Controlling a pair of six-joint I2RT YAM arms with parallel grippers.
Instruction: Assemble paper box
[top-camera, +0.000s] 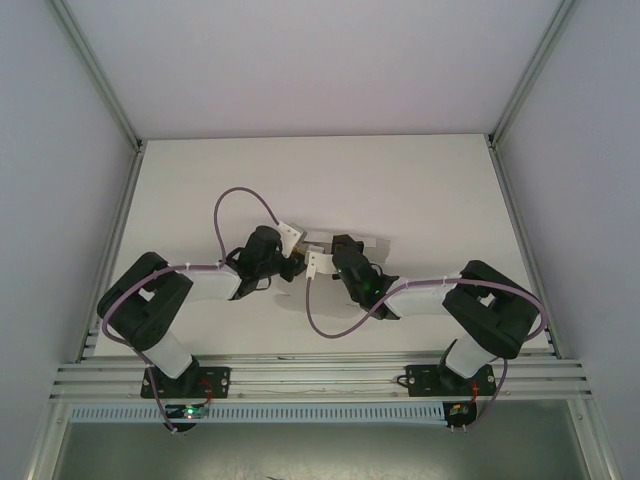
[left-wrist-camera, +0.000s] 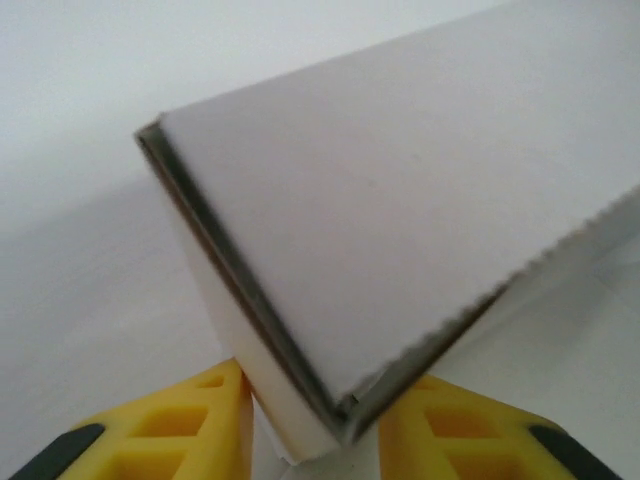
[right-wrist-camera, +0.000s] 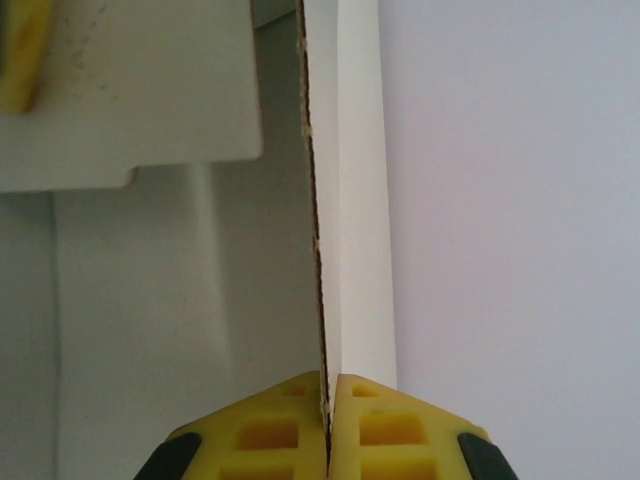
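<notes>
The box (left-wrist-camera: 420, 200), white card partly folded with its inside hidden, is at mid-table (top-camera: 200, 180) between the two arms. The left gripper (left-wrist-camera: 318, 440) is closing on a folded corner, its yellow fingers (left-wrist-camera: 190, 425) on both sides. The right gripper (right-wrist-camera: 330, 420) pinches a thin card edge, fingers nearly together.

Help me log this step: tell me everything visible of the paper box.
The paper box is white thin card, not yet closed: a flat panel folded at a sharp crease, its cut edge serrated with a darker core. It is near the table centre. The left gripper is closing on its folded corner; the right gripper is shut on a panel edge.
</notes>
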